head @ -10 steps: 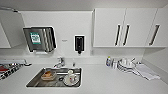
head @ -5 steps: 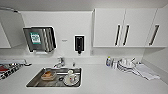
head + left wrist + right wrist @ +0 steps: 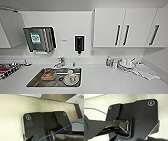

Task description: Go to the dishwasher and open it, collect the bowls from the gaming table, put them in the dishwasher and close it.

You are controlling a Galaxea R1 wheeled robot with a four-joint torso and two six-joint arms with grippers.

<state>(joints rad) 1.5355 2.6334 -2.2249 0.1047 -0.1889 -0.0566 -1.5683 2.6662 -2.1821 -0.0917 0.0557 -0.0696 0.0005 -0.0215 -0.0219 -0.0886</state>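
Note:
I face a white kitchen counter [image 3: 105, 80] with a steel sink [image 3: 37, 79] set into it. The dishwasher, the bowls and the gaming table are out of view. In the sink lie a brownish-orange item [image 3: 48, 75] and a white plate with a cup [image 3: 70, 78]. The left wrist view looks past the robot's dark plate [image 3: 41, 125] at a pale surface [image 3: 11, 112]. The right wrist view has the same kind of plate [image 3: 140, 116] over a pale surface [image 3: 96, 102].
A steel paper-towel dispenser [image 3: 40, 39] and a black soap dispenser [image 3: 79, 44] hang on the wall above a tap [image 3: 60, 62]. White wall cabinets [image 3: 125, 27] sit at the upper right. Stacked dishes [image 3: 126, 65], small bottles [image 3: 110, 62] and a cloth [image 3: 146, 71] are on the counter's right.

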